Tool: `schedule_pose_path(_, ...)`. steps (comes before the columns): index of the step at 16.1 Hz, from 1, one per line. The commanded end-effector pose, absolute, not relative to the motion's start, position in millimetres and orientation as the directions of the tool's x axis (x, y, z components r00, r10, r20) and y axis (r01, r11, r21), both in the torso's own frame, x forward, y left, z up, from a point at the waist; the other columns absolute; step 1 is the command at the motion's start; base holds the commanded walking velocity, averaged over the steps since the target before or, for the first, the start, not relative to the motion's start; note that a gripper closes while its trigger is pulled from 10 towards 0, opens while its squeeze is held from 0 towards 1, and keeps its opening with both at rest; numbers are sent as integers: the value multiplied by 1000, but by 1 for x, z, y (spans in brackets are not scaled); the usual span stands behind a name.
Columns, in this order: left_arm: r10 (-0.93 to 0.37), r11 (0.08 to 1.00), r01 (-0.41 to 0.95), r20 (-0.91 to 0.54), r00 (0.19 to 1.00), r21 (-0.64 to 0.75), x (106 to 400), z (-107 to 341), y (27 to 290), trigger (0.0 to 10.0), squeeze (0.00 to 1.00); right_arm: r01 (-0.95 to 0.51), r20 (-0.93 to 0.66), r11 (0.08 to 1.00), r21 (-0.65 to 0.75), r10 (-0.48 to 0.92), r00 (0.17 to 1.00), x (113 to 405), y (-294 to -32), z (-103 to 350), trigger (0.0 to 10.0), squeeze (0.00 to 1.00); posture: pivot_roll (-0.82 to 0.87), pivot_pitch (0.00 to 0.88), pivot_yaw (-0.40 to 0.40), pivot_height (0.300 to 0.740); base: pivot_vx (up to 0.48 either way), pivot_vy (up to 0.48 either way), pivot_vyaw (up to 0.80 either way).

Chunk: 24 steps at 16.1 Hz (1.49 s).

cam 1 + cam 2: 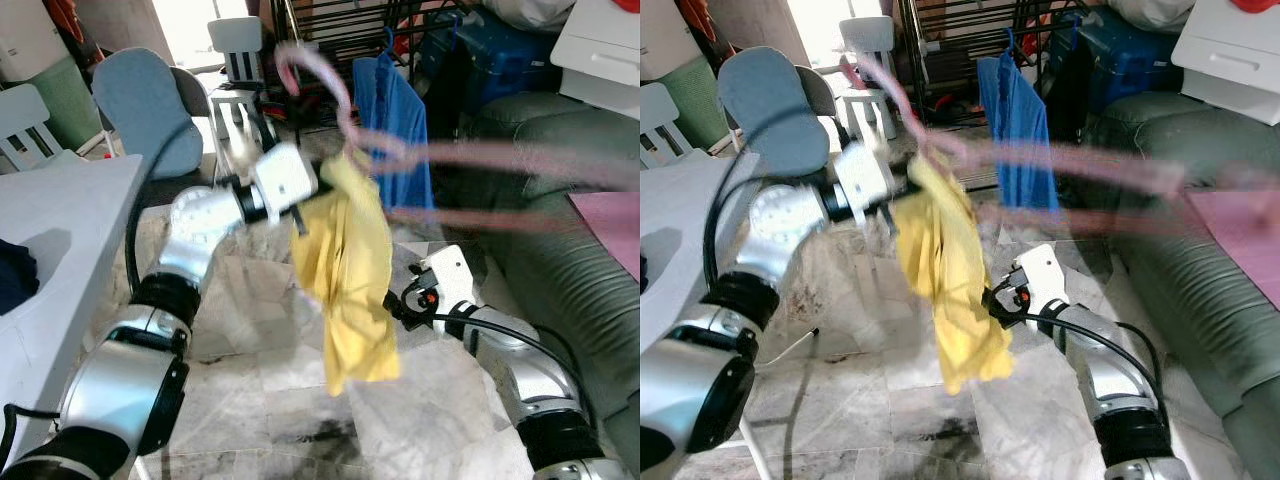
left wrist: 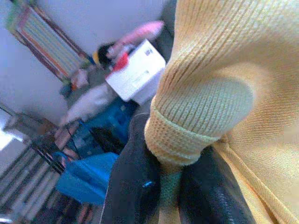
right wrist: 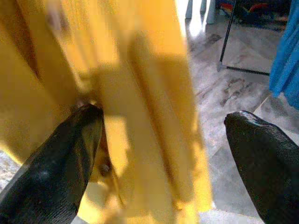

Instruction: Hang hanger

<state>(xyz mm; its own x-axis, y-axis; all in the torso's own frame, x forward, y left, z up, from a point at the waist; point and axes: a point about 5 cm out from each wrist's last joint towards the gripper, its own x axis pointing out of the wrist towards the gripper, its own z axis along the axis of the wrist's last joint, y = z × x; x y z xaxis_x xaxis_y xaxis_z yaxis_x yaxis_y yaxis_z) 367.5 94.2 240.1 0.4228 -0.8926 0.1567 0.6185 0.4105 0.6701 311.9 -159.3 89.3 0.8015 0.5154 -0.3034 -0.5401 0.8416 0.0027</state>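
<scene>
- Left gripper [image 2: 170, 186] is clamped tight on the ribbed edge of a yellow garment [image 1: 350, 270], up at chest height over the floor.
- Right gripper [image 3: 163, 149] sits lower with its fingers spread wide, one fingertip [image 3: 70, 154] against the cloth.
- Pink hanger [image 1: 330, 95] is motion-blurred, hook upward, above the garment's top.
- Marble floor [image 1: 260, 400] lies below; white table [image 1: 70, 230] at the robot's left, green sofa [image 1: 560, 290] right.
- Blue shirt [image 1: 395, 120] hangs on the black rack [image 1: 340, 20] behind.
</scene>
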Motion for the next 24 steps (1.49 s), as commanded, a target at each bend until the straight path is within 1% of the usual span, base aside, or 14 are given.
schedule_pose_path(1, -882, 449, 576, 235, 409, 683, 368, 266, 98, 0, 0, -538, -296, 843, -5, 513, 806, 316, -156, 91, 10000, 0, -203, 0, 104, 740, 0, 0, 0)
schedule_pose_path(6, -870, 493, 592, 375, 321, 637, 358, 308, 88, 0, 0, -429, -378, 900, 77, 425, 823, 321, -161, 68, 10000, 0, -196, 0, 97, 740, 0, 0, 0)
schedule_pose_path(7, -868, 497, 593, 383, 317, 634, 357, 312, 88, 0, 0, -412, -379, 906, 93, 415, 827, 321, -163, 66, 8353, 0, -194, 0, 96, 740, 0, 0, 0)
schedule_pose_path(8, -863, 504, 588, 388, 322, 633, 357, 314, 90, 0, 0, -394, -380, 912, 113, 406, 831, 320, -165, 64, 1020, 0, -193, 0, 95, 740, 0, 0, 0)
schedule_pose_path(9, -854, 520, 581, 391, 342, 626, 359, 316, 95, 0, 0, -370, -394, 921, 120, 387, 834, 319, -171, 61, 0, 0, -192, 0, 92, 740, 0, 0, 0)
schedule_pose_path(12, -827, 560, 567, 377, 416, 603, 366, 311, 111, 0, 0, -294, -431, 951, 95, 305, 849, 311, -199, 54, 0, 0, -197, 0, 89, 740, 0, 0, 0)
schedule_pose_path(14, -825, 562, 572, 358, 437, 597, 367, 304, 112, 0, 0, -238, -437, 969, 66, 243, 866, 307, -221, 56, 0, 0, -207, 0, 89, 740, 0, 0, 0)
schedule_pose_path(15, -826, 559, 579, 341, 448, 594, 368, 300, 111, 0, 0, -236, -432, 970, 60, 239, 870, 307, -224, 58, 2157, 0, -209, 0, 88, 740, 0, 0, 0)
schedule_pose_path(16, -824, 545, 574, 266, 500, 611, 372, 288, 107, 0, 0, -252, -411, 968, 18, 237, 881, 310, -226, 65, 10000, 0, -209, 0, 88, 740, 0, 0, 0)
schedule_pose_path(18, -821, 543, 591, 231, 522, 597, 374, 275, 103, 0, 0, -298, -361, 953, 51, 296, 884, 315, -217, 78, 10000, 0, -210, 0, 89, 740, 0, 0, 0)
schedule_pose_path(19, -821, 543, 598, 222, 527, 589, 374, 269, 101, 0, 0, -364, -335, 928, 75, 367, 868, 315, -208, 85, 10000, 1000, -211, 0, 89, 740, 0, 0, 0)
schedule_pose_path(21, -795, 560, 582, 183, 579, 590, 378, 258, 102, 196, 0, -481, -355, 877, -3, 449, 820, 311, -195, 90, 10000, 1000, -209, 0, 88, 740, 0, 0, 0)
schedule_pose_path(22, -776, 569, 572, 155, 611, 591, 381, 250, 102, 902, 0, -551, -419, 830, -86, 472, 776, 308, -195, 87, 10000, 1000, -210, 0, 90, 740, 0, 0, 0)
schedule_pose_path(24, -773, 573, 573, 155, 615, 586, 381, 248, 101, 1373, 0, -552, -420, 826, -117, 463, 780, 310, -199, 90, 10000, 1000, -212, 0, 92, 740, 0, 0, 0)
